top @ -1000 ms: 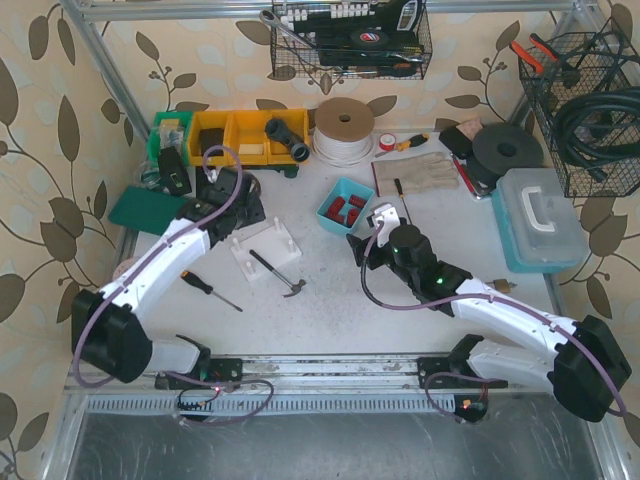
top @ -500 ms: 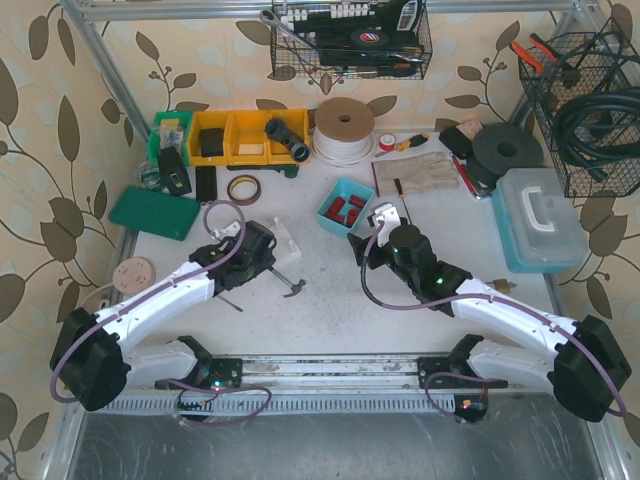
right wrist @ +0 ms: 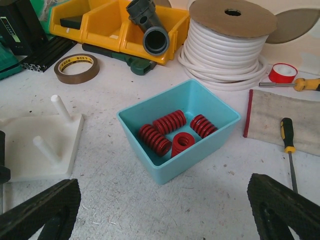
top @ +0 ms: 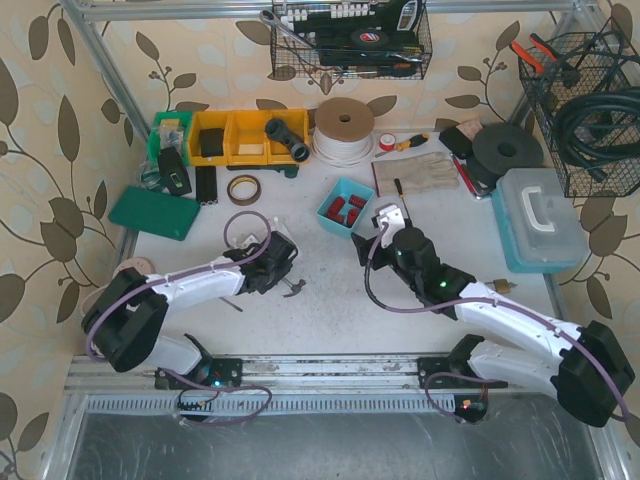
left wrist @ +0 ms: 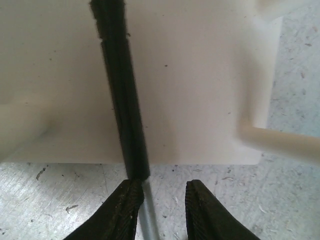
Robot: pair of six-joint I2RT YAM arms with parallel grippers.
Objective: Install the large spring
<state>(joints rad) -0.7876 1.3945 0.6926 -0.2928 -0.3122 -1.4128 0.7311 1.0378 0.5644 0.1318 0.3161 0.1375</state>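
Holding red springs (right wrist: 170,121), teal bin (right wrist: 196,160)

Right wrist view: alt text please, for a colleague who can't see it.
A teal bin holding several red springs sits centre frame, with the open right gripper framing it below. A white peg block lies at left; yellow bins and a white cable spool stand behind.

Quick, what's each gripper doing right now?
Left gripper: slightly open around the hammer, not clamped on it.
Right gripper: wide open, empty.
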